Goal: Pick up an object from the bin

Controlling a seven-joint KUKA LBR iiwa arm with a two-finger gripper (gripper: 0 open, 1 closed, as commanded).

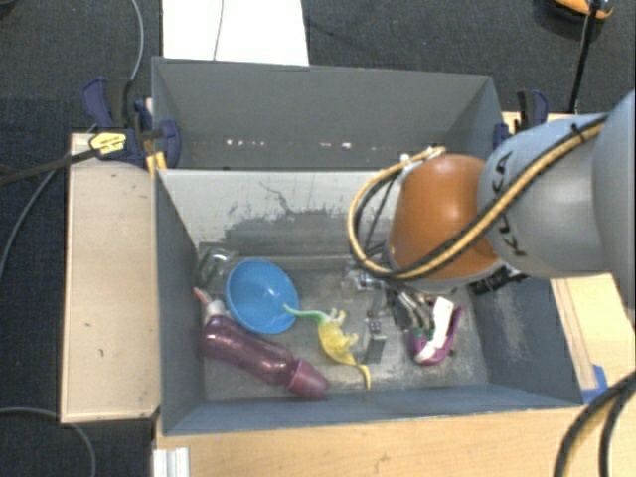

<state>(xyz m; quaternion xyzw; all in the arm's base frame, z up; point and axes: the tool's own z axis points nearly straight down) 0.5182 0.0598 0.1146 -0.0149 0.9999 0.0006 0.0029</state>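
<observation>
Around the scuffed grey bin (298, 117) lies dark carpet (60, 28).

blue bowl (260, 296), purple bottle (260, 358), yellow toy (336, 341)

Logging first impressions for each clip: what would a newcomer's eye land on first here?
The orange wrist cover looms over the right half of the bin, with the pincer down beside a small yellow toy at mid-floor. Left of that, a bright blue bowl sits just behind a long purple bottle lying near the front wall. A purple-and-white thing lies at the right, under that cover.
</observation>
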